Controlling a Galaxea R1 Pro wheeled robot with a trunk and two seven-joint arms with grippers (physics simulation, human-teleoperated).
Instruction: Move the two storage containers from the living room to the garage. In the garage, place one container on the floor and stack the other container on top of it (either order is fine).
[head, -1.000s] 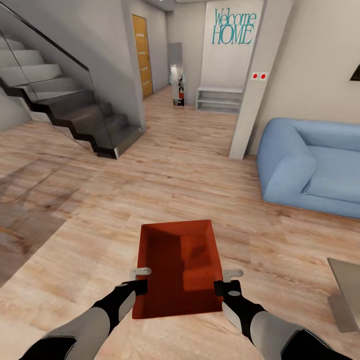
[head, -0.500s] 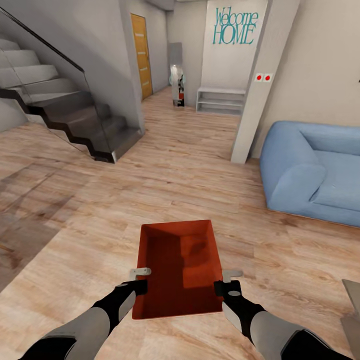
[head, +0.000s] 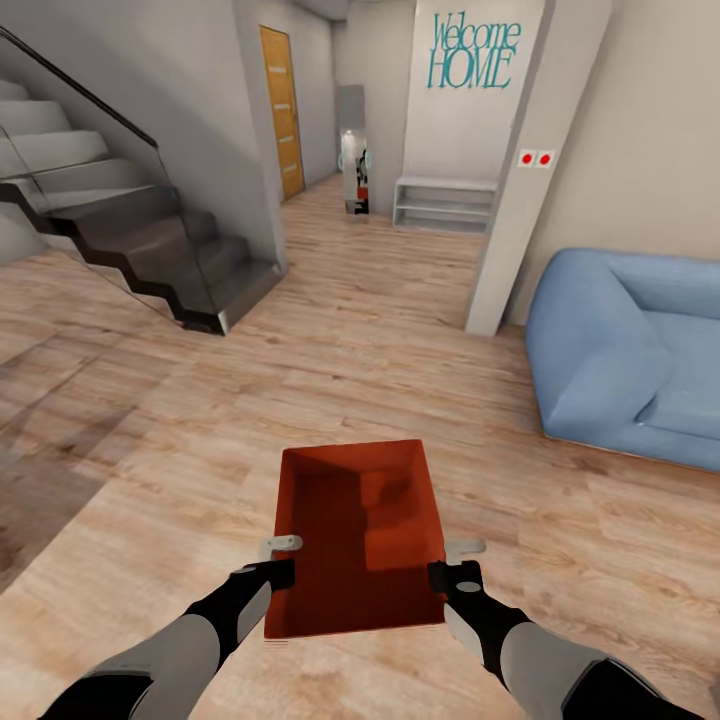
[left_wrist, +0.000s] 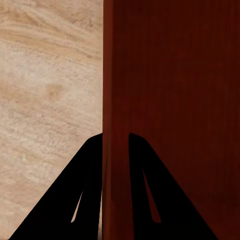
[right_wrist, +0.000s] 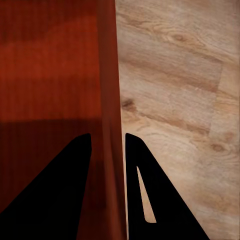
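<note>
1. The orange-red storage container (head: 355, 540) hangs above the light wood-plank floor (head: 400, 340), carried between both arms.
2. The left end effector (head: 283, 560) pinches its left wall (one finger inside, one outside).
3. The right end effector (head: 447, 562) pinches the right wall likewise.
4. A blue sofa (head: 625, 355) stands at right, a staircase (head: 130, 235) at left.

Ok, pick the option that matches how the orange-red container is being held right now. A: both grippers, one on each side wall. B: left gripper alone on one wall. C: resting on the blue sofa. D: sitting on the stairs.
A: in the head view the storage container is carried over the wood floor, with the left gripper and right gripper each clamped on a side wall; both wrist views show fingers straddling a wall.
</note>
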